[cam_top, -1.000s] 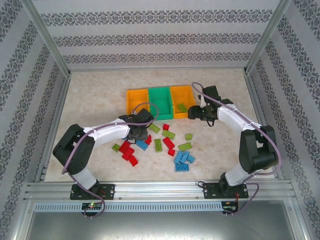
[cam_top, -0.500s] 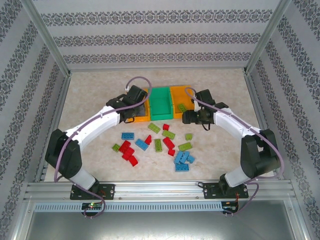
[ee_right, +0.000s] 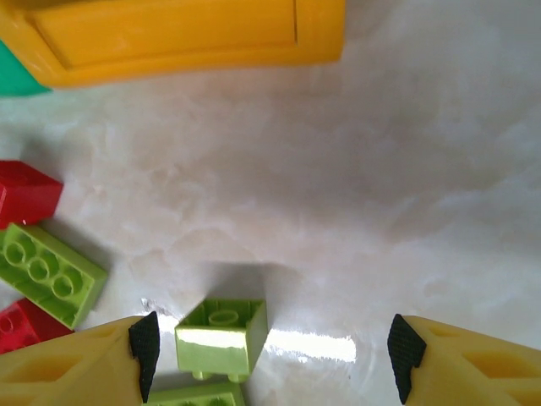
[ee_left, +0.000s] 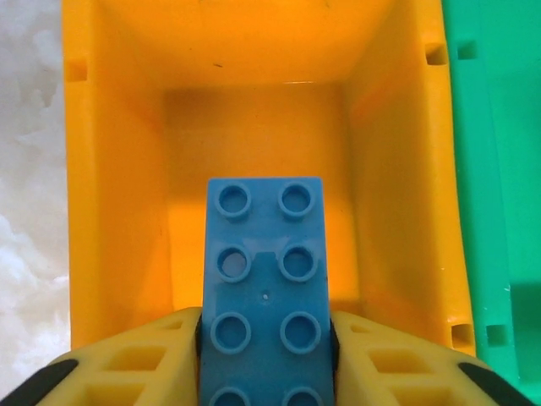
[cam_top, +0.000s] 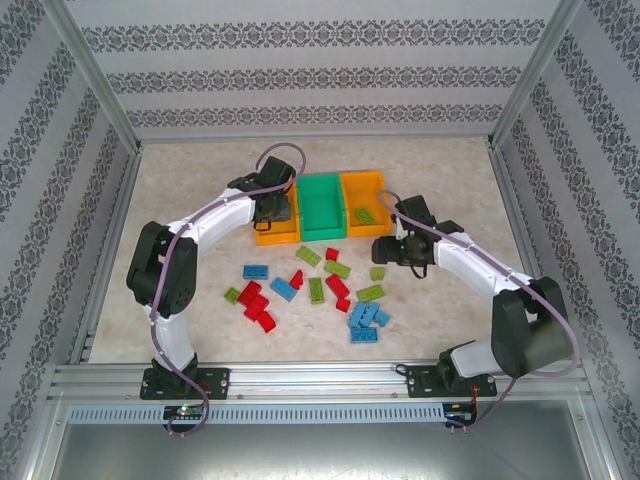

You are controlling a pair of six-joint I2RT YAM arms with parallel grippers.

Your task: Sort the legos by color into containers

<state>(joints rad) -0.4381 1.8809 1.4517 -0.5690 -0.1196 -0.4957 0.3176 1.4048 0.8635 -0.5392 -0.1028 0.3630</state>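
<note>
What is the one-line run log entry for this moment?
left gripper: shut on blue brick, over left orange bin | right gripper: open, over small green brick on table

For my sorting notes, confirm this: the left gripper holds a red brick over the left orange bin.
Wrong colour: the brick in the left gripper is blue, not red, as the left wrist view shows. It is indeed held over the left orange bin.

The blue brick (ee_left: 266,288) is smooth, faintly shiny plastic, the orange bin (ee_left: 110,211) glossy plastic, the table (ee_right: 406,169) polished, marble-patterned, with glare at six o'clock.
</note>
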